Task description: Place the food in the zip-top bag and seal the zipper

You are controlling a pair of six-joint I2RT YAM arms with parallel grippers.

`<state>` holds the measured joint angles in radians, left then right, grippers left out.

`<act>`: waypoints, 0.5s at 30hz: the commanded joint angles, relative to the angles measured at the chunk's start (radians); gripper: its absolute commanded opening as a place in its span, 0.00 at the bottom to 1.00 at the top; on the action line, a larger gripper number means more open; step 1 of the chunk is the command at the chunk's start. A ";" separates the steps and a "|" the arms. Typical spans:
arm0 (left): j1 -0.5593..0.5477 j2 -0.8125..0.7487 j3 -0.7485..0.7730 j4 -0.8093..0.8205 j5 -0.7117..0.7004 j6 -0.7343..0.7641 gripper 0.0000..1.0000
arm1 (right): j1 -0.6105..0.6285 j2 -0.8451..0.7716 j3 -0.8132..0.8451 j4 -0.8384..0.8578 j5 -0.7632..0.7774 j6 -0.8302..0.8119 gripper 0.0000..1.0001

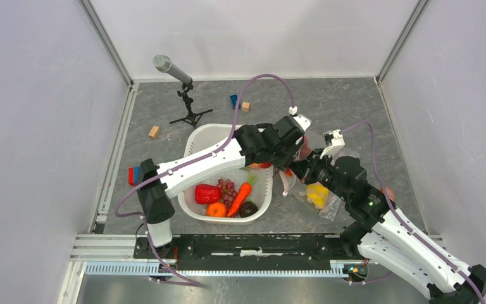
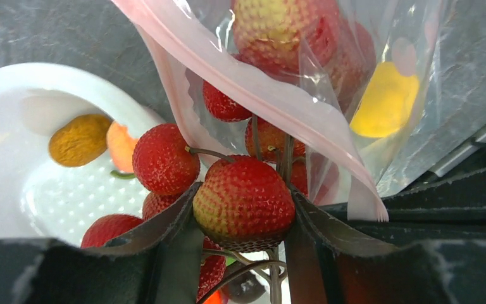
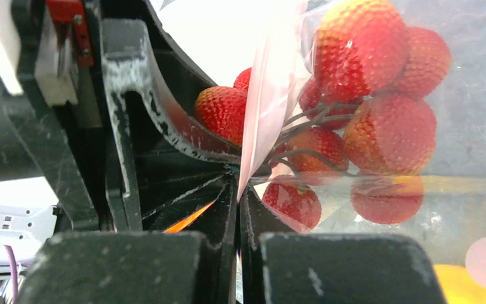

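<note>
At the zip-top bag (image 2: 417, 76) mouth | left gripper (image 2: 243, 194) clamps strawberry bunch (image 3: 389, 133), feeding it inside | right gripper (image 3: 239, 185) pinches zipper (image 2: 253, 88) to hold the mouth open

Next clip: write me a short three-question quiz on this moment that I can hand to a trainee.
1. True or false: the right gripper is shut on the zipper of the zip-top bag.
2. What does the left gripper hold? A an orange; B a bunch of strawberries; C a red pepper.
3. Fill in: the carrot lies in the white ____.
Key: 1 true; 2 B; 3 basin.
</note>
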<state>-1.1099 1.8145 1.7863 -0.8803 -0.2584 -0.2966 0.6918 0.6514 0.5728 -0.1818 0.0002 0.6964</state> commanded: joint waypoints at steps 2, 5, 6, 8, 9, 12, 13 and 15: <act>-0.007 -0.055 -0.022 0.176 0.232 -0.063 0.53 | 0.006 -0.016 0.018 0.053 0.050 0.031 0.00; -0.006 -0.083 -0.049 0.182 0.200 -0.051 0.70 | 0.005 -0.018 0.031 0.015 0.084 0.014 0.00; -0.004 -0.096 -0.062 0.189 0.195 -0.043 0.72 | 0.006 -0.019 0.034 0.003 0.091 0.007 0.00; -0.003 -0.132 -0.105 0.207 0.173 -0.036 0.80 | 0.005 -0.016 0.032 -0.015 0.101 -0.005 0.00; -0.003 -0.156 -0.131 0.225 0.163 -0.033 0.83 | 0.005 -0.015 0.031 -0.021 0.099 -0.010 0.00; 0.001 -0.232 -0.212 0.288 0.167 -0.018 0.93 | 0.005 -0.005 0.017 -0.008 0.075 -0.021 0.00; 0.001 -0.251 -0.231 0.305 0.171 -0.010 0.95 | 0.005 0.001 0.011 -0.002 0.067 -0.022 0.00; 0.001 -0.291 -0.265 0.332 0.175 0.003 1.00 | 0.005 0.011 -0.001 0.019 0.049 -0.021 0.00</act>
<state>-1.0863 1.6356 1.5627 -0.7021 -0.1516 -0.3023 0.6922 0.6449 0.5697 -0.2527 0.0700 0.6865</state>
